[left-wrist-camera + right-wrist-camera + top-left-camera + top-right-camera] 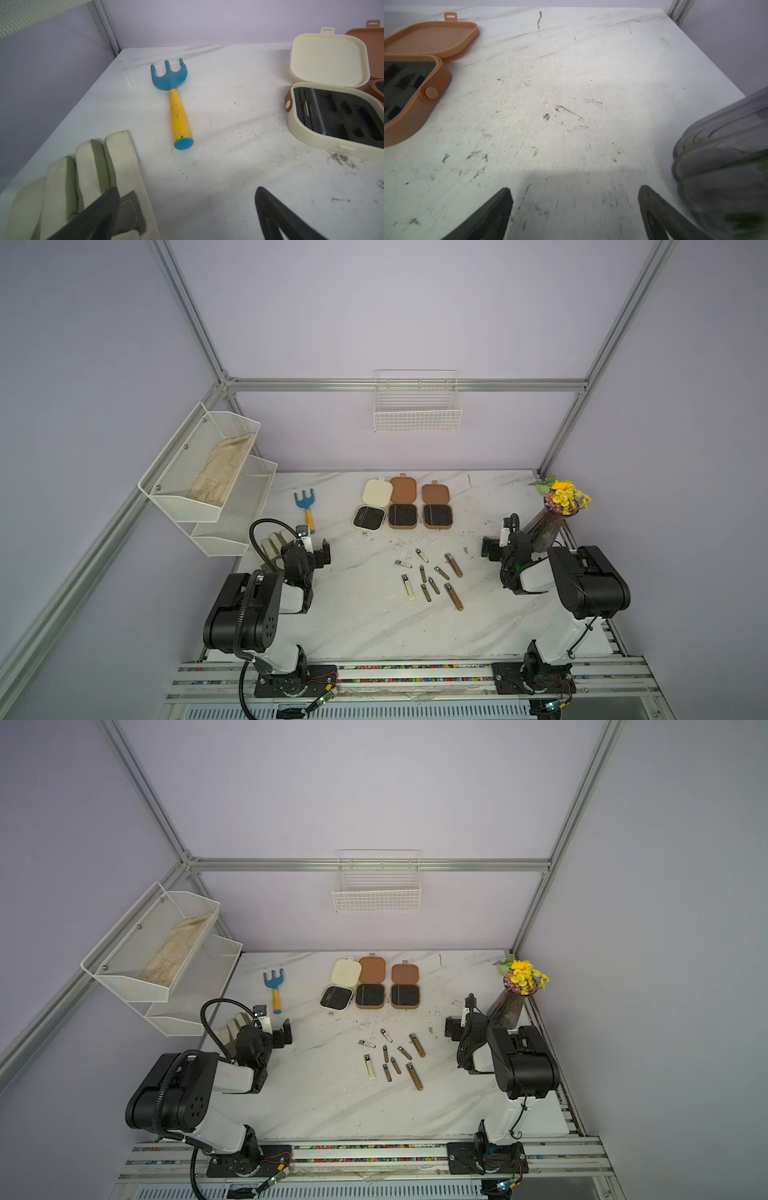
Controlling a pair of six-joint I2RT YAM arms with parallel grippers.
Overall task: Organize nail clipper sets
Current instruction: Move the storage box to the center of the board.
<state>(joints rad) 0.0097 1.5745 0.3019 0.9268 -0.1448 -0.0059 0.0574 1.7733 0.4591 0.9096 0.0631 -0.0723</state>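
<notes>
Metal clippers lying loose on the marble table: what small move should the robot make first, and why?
Probably swing the open right gripper toward the nearest long bronze metal clipper. The gripper holds nothing, that clipper lies loose, and the nearest brown hinged plastic case lies open.

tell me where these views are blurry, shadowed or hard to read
Left wrist view: rake sharp, glove near the lens soft. Right wrist view: vase blurred, shadow band on the table. Both top views: evenly lit, clippers small and soft.
</notes>
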